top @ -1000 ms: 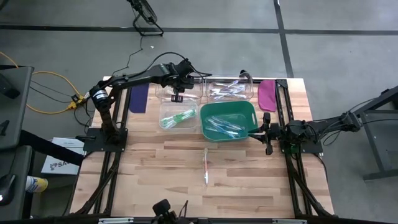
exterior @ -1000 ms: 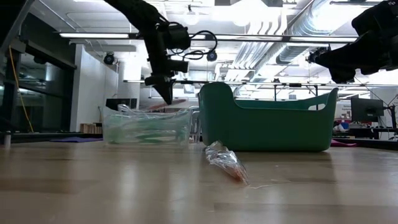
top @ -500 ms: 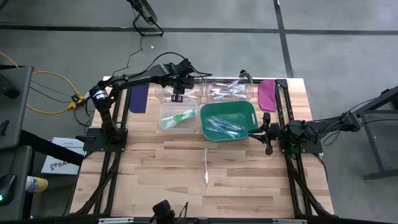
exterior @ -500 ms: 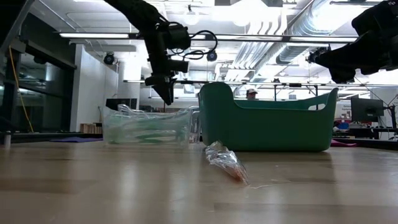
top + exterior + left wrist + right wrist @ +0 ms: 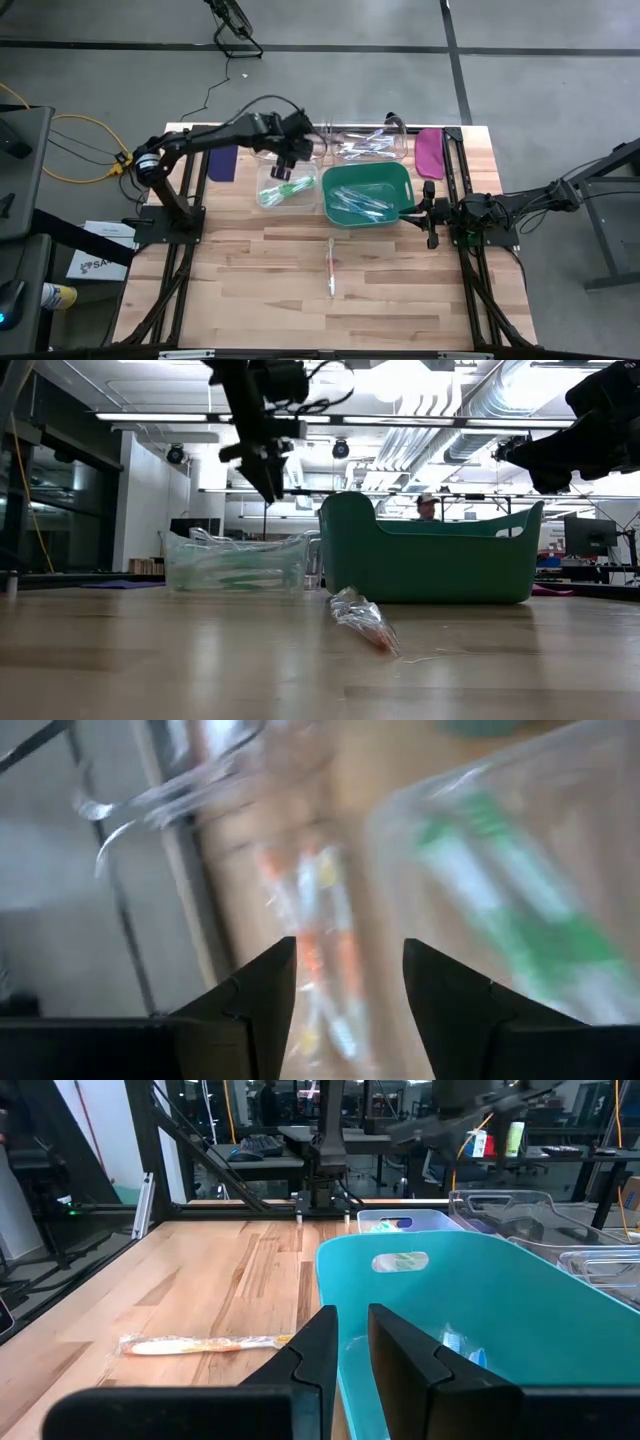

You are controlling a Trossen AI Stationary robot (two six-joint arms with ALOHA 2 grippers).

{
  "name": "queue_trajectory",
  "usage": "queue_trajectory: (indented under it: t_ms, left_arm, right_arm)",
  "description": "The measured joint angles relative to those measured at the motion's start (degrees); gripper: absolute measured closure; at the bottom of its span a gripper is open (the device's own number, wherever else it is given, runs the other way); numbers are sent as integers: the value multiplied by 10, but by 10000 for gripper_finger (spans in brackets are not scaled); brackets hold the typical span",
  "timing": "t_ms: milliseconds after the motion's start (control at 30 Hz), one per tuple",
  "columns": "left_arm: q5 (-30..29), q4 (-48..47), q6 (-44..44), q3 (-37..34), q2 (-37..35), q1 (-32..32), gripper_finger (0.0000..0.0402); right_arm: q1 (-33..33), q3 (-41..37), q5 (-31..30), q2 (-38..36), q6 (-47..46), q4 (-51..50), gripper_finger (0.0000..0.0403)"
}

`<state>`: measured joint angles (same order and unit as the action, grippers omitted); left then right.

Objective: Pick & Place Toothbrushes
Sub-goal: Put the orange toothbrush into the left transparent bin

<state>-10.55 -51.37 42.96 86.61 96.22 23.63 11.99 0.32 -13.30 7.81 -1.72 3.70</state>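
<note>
Toothbrushes lie in five places on the bench [image 5: 250,290]. Nearest the front edge we see one wrapped toothbrush [image 5: 331,267] alone on the bare wood, around the middle. Farther back, the green basket [image 5: 400,180] holds several blue-toned toothbrushes [image 5: 362,203], and just beside it on its left the near clear tray [image 5: 262,180] holds green toothbrushes [image 5: 285,189]. Along the far edge stand two more clear trays [image 5: 385,150], both with brushes inside.

We find the left gripper [image 5: 284,171] raised above the clear trays, its fingers parted with nothing between them. The right gripper [image 5: 418,211] hangs at the basket's right front corner, fingers set close together with only a narrow gap, holding nothing.
</note>
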Motion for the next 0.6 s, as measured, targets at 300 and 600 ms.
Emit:
queue_trajectory:
  t_ms: [300,600]
  left_arm:
    - [91,-29,51,0,-2,-122,224]
    - [170,25,179,0,4,-237,224]
  right_arm:
    - [0,0,0,0,0,0,350]
    - [0,0,0,0,0,0,350]
